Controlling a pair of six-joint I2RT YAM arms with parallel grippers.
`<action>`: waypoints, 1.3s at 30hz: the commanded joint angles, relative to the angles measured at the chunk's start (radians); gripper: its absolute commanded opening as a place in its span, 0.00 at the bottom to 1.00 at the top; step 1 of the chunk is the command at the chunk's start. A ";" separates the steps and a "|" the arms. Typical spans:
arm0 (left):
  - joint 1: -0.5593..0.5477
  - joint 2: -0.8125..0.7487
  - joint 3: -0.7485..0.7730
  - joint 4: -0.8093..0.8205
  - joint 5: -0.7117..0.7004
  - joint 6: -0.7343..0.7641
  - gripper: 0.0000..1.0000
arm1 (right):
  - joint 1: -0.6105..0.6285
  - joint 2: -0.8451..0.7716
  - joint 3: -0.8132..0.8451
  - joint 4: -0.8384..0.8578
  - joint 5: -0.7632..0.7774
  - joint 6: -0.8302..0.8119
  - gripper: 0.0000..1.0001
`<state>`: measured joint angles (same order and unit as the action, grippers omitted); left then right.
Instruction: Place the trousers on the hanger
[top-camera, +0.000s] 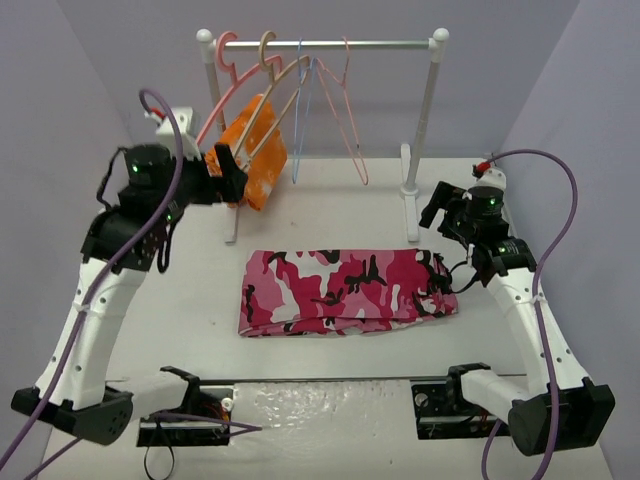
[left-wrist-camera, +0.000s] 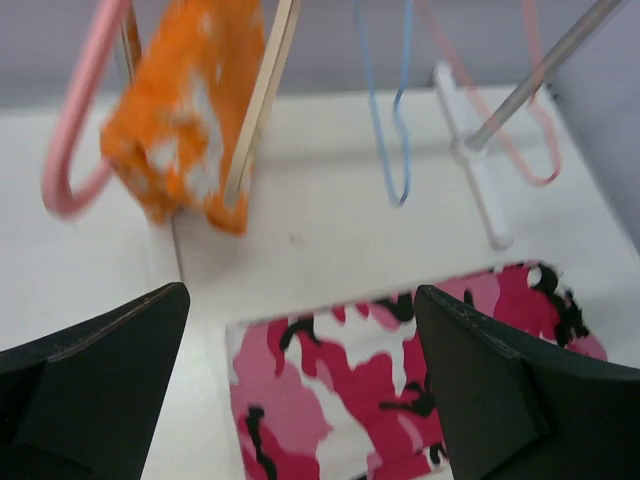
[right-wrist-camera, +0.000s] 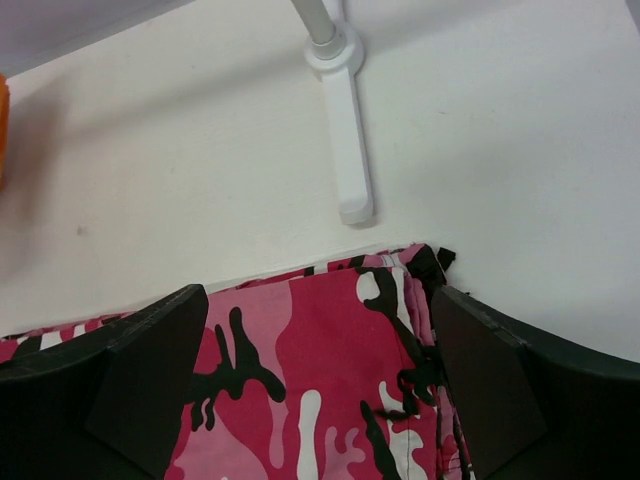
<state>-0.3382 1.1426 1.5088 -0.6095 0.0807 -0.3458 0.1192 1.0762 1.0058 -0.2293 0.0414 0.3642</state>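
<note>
While the left hand (left-wrist-camera: 300, 296) and right hand (right-wrist-camera: 318, 292) both hang spread and empty, the trousers (top-camera: 345, 290) lie folded flat on the counter (top-camera: 330, 210), cut off in both wrist views. The hanger (left-wrist-camera: 265, 95) hangs far left on the rail (top-camera: 370, 44), its lower part hidden by an orange cloth (top-camera: 262, 160).

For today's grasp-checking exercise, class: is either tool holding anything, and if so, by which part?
Nothing is held. The left tool and right tool are open and empty; the pink camouflage-print fabric trousers lie folded, ungripped.
</note>
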 joint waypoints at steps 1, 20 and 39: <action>0.026 0.157 0.327 -0.039 0.122 0.182 0.94 | 0.006 -0.010 0.061 0.005 -0.099 -0.069 0.92; 0.101 0.848 1.142 -0.157 0.271 0.337 0.83 | 0.005 -0.008 0.004 0.008 -0.175 -0.110 0.92; 0.100 0.852 1.056 -0.141 0.278 0.340 0.48 | 0.006 -0.011 -0.029 0.022 -0.186 -0.107 0.92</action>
<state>-0.2409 2.0476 2.5463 -0.8110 0.3519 -0.0141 0.1192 1.0779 0.9885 -0.2580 -0.1293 0.2665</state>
